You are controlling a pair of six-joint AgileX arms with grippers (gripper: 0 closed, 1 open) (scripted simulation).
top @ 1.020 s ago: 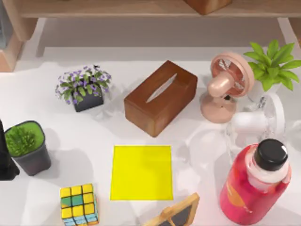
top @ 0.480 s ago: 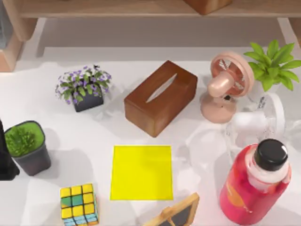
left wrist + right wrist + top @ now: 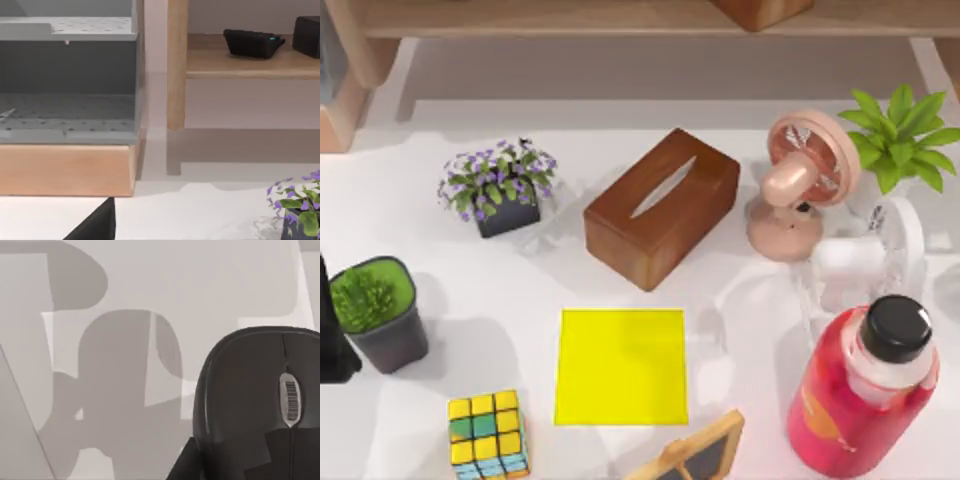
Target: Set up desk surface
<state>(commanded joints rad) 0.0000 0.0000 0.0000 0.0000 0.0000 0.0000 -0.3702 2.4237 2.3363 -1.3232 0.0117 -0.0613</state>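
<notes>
- Desk surface, the white table (image 3: 470, 290), spreads below both arms and carries everything.
- Right claw (image 3: 225, 460): dark parts sit close against a black mouse (image 3: 250, 385) over pale table. I cannot tell how far it is open, or whether it has hold of the mouse.
- Left claw (image 3: 95, 227): parked at the table's left edge, facing the wooden shelf (image 3: 250, 62). State: cannot tell.
- Yellow mat (image 3: 622, 366) lies bare at front centre. I judge it is kept free as a placing spot.
- Tissue box (image 3: 662, 207), cube (image 3: 488, 432) and red bottle (image 3: 865, 400) ring the mat, apart from it.
</notes>
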